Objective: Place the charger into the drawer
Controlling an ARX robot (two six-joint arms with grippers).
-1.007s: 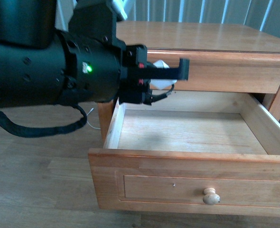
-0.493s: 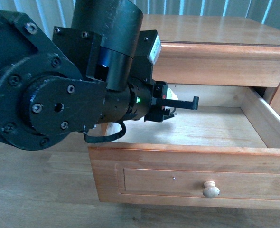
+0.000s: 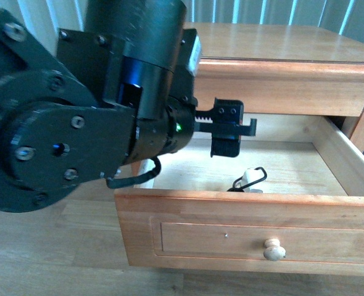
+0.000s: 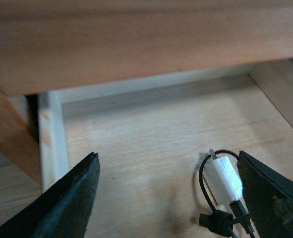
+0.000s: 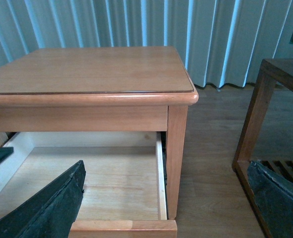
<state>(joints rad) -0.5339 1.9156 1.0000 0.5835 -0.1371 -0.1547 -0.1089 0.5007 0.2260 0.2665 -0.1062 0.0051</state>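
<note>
The charger, a small white plug block with a thin black cable looped round it, lies on the pale floor of the open upper drawer, near its front wall. My left gripper hangs open over the drawer, above the charger and apart from it. In the left wrist view the charger lies on the drawer floor close to one of my black fingers, and the left gripper is empty. My right gripper is open and empty in front of the drawer's right side.
The nightstand top overhangs the back of the drawer. The drawer front carries a round pale knob. A dark wooden side table stands right of the nightstand on the wood floor. Curtains hang behind.
My left gripper held the charger over the drawer. Its jaws have opened and the charger now lies on the drawer floor. The arm has shifted slightly.
</note>
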